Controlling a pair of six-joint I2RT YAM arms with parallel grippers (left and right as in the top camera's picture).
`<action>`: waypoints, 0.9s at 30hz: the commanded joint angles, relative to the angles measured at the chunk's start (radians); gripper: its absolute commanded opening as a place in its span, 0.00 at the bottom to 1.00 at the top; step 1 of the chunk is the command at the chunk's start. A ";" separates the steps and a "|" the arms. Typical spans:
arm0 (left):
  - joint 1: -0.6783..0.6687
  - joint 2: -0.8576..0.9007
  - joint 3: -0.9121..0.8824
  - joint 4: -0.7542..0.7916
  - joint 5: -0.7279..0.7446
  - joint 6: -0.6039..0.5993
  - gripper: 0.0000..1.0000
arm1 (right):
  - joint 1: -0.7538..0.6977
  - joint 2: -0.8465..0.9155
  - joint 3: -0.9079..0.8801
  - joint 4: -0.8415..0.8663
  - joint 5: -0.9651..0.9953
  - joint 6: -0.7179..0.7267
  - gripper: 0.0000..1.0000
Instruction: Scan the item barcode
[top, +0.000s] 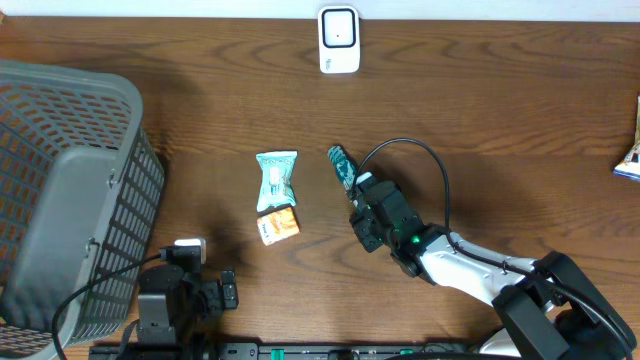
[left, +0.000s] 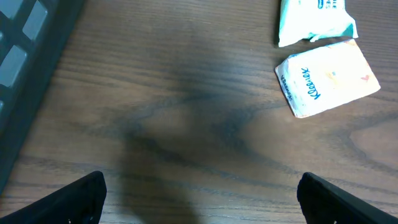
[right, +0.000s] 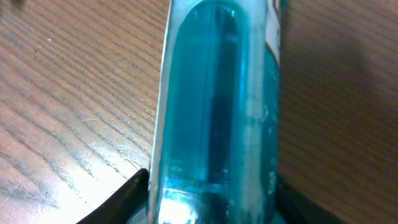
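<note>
While the right tool (top: 353, 190) clasps the blue bottle (top: 340, 163), left tool (left: 200, 194) released, tissue packet (top: 279, 226), pouch (top: 276, 178), basket (top: 100, 86), scanner (top: 339, 40) nearby.

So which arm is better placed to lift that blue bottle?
Right. The right gripper has its jaws either side of the blue bottle; the left gripper hangs open, far from it.

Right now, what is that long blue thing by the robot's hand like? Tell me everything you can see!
The long blue bottle is see-through plastic, seen from its narrow side, with blue-green liquid and something darker inside. It lies flat on the wooden table, slanting away from the right gripper. The jaws sit on either side of its near end and seem to touch it, but a firm grip can't be confirmed.
</note>
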 joint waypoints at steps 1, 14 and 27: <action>0.002 -0.003 0.007 -0.003 -0.003 -0.002 0.98 | 0.003 0.016 0.000 -0.003 0.012 0.008 0.43; 0.002 -0.003 0.007 -0.003 -0.003 -0.002 0.98 | 0.002 0.018 0.000 -0.012 0.013 0.008 0.46; 0.002 -0.003 0.007 -0.003 -0.003 -0.002 0.98 | 0.001 0.024 0.000 -0.001 0.011 -0.022 0.83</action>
